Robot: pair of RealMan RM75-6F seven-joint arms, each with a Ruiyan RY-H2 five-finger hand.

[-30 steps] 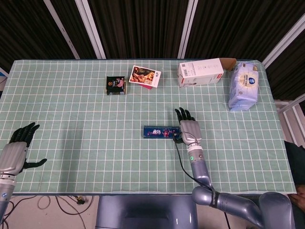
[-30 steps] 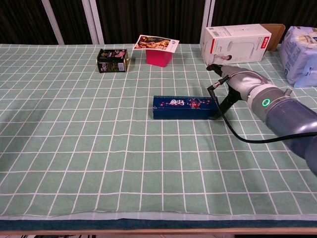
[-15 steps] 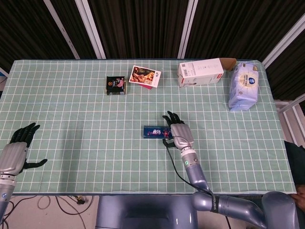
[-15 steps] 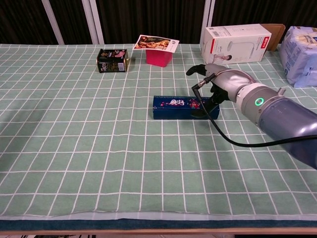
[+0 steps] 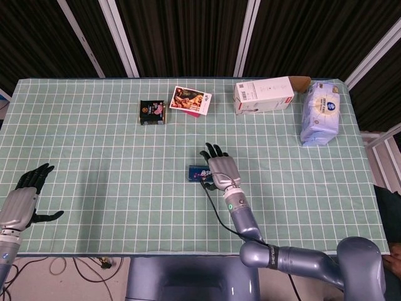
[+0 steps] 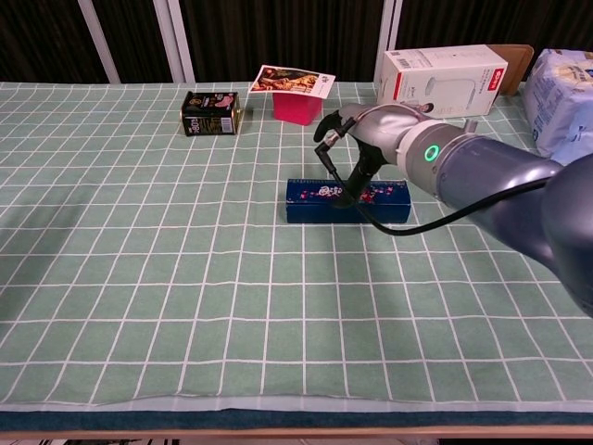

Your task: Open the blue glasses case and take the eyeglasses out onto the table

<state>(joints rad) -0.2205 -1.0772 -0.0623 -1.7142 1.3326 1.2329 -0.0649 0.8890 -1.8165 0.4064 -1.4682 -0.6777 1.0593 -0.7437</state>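
Green gridded tablecloth [image 5: 94, 144] over the whole table, dark slatted wall behind. The blue case [image 6: 347, 201] sits near the middle of both views, lid shut, long axis running left-right across the frame.

The right hand [image 5: 219, 170] is directly over it. In the head view it covers most of the case, so only the left end pokes out. In the chest view its fingers [image 6: 352, 185] come down onto the top around the middle of the case. Fingers look loosely spread, and I can't tell if it's actually gripping anything or just touching the lid. So the case lies straight under that hand, lengthways across it.

The left hand [image 5: 24, 197] is way off at the lower left edge of the head view, fingers spread, holding nothing, well apart from the case. The right is clearly the one for the job.

Other stuff is all along the far side: a dark tin [image 5: 153, 112], a pink box with a card on top [image 5: 190, 101], a white carton [image 5: 264, 94] and a tissue pack [image 5: 320, 113]. Nothing's near enough to get in the way.
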